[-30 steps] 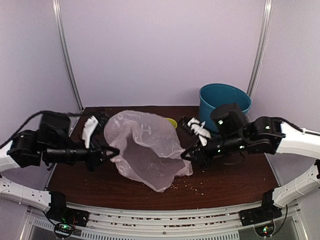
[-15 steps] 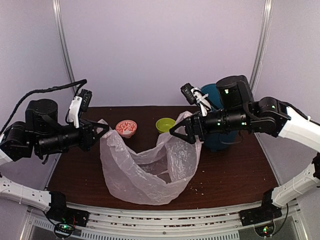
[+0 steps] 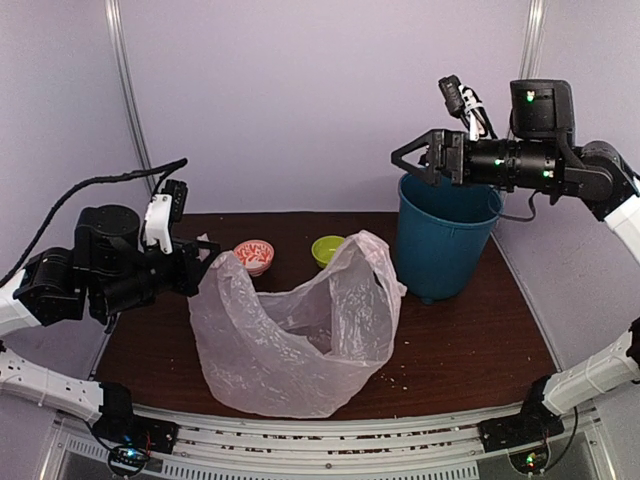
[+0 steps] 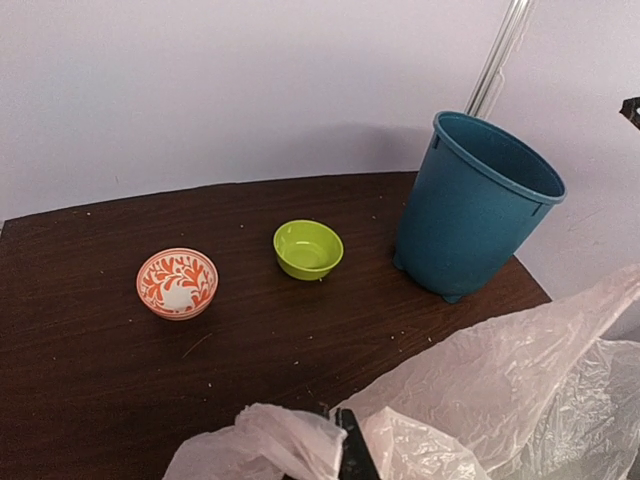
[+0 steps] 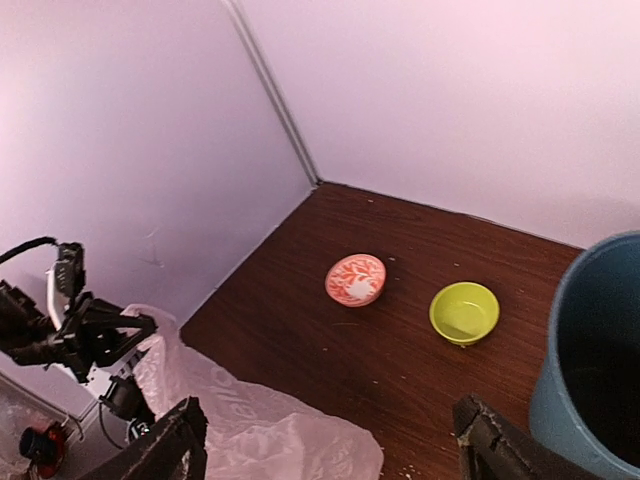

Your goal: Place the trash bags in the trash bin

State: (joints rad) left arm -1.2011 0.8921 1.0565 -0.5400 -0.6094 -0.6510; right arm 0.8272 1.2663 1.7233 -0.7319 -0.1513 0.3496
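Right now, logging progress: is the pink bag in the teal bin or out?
Out. The pink bag rests on the table beside the teal bin.

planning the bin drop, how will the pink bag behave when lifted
Probably floppy: the pink bag sags in folds from the left pincer. Likely very light, being thin and see-through. Wider than the bin, it may drape over the rim.

trash bag (image 3: 290, 350): showing translucent pale pink
trash bin (image 3: 445, 240): showing teal-blue
small bowl (image 3: 326, 248): showing lime green
other bowl (image 3: 252, 254): showing orange-and-white swirls
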